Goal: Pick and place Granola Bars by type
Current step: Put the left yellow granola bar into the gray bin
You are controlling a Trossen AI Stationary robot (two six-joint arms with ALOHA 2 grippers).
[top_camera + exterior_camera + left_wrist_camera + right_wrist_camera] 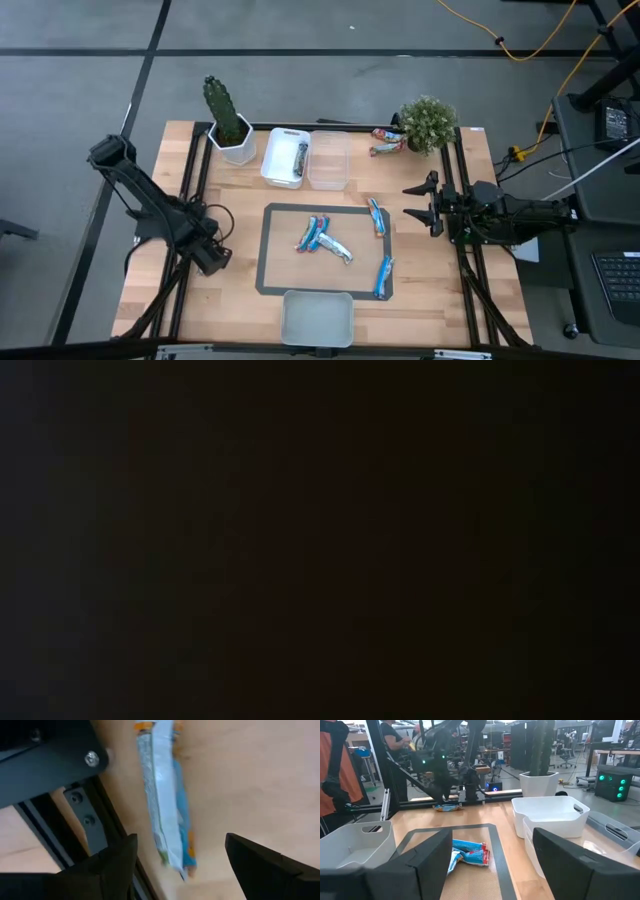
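While the left gripper (213,258) hangs low at the bench's (240,195) left edge, fingers spread above a blue granola bar (167,805), the right gripper (425,204) waits open at the right edge. More bars (322,238) lie on the dark-framed mat (268,250), one in the white tray (276,158).

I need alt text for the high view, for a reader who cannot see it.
Seen from above, a wooden table holds blue granola bars scattered on a grey-framed mat. The open left end effector and open right end effector wait at either side. A white tray at the back holds one bar, near two potted plants.
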